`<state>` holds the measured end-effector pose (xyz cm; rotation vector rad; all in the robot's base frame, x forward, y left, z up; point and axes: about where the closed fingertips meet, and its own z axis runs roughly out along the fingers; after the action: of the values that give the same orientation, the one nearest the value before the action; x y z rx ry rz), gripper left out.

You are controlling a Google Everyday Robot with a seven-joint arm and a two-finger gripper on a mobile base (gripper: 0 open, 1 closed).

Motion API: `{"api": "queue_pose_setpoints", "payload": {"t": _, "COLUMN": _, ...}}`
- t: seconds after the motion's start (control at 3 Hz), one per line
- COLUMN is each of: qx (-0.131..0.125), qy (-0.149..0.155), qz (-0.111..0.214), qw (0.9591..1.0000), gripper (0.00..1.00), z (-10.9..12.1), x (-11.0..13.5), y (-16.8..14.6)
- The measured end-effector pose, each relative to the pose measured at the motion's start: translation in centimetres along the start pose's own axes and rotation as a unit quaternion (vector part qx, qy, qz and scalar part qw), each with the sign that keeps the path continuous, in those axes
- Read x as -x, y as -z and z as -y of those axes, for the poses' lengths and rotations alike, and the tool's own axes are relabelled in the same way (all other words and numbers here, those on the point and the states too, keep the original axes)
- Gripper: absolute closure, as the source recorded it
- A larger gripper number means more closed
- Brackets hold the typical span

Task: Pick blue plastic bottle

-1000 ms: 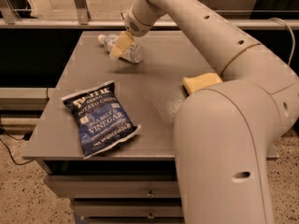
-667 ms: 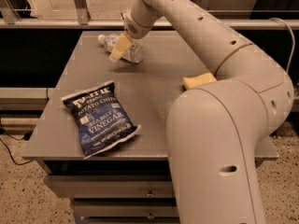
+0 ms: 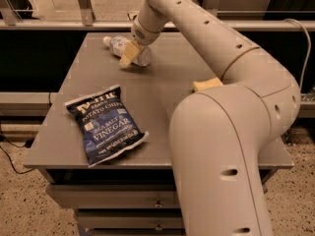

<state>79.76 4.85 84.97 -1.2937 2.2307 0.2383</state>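
Observation:
The blue plastic bottle (image 3: 116,44) lies on its side at the far left of the grey table (image 3: 162,97), its white cap (image 3: 106,40) pointing left. My gripper (image 3: 132,57) reaches down from the far side and sits right on the bottle's body, covering its right half. The bottle still rests on the tabletop.
A dark blue potato chip bag (image 3: 106,124) lies flat near the table's front left. A yellow sponge (image 3: 206,85) lies at the right, partly hidden by my arm (image 3: 221,132), which fills the right foreground. A railing (image 3: 64,26) runs behind the table.
The gripper has come down onto the bottle and begun to close. The arm's lower links have swung further into the right foreground, hiding more of the table and sponge.

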Motion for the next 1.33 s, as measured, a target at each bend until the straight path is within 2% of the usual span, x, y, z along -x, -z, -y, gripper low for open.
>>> {"api": "queue_pose_setpoints", "payload": {"t": 0.33, "qx": 0.003, "qy": 0.002, "qz": 0.016, "qw": 0.9999, "gripper": 0.55, "z": 0.0, "x": 0.4, "y": 0.9}}
{"api": "queue_pose_setpoints", "payload": {"t": 0.67, "qx": 0.009, "qy": 0.01, "qz": 0.044, "qw": 0.9989, "gripper": 0.77, "z": -0.2, "x": 1.2, "y": 2.5}}
{"api": "queue_pose_setpoints", "payload": {"t": 1.0, "qx": 0.041, "qy": 0.026, "qz": 0.094, "qw": 0.9944, "gripper": 0.99, "z": -1.0, "x": 0.8, "y": 5.9}}
{"api": "queue_pose_setpoints", "payload": {"t": 1.33, "qx": 0.096, "qy": 0.038, "qz": 0.153, "qw": 0.9827, "gripper": 1.0, "z": -2.4, "x": -0.9, "y": 9.8}}
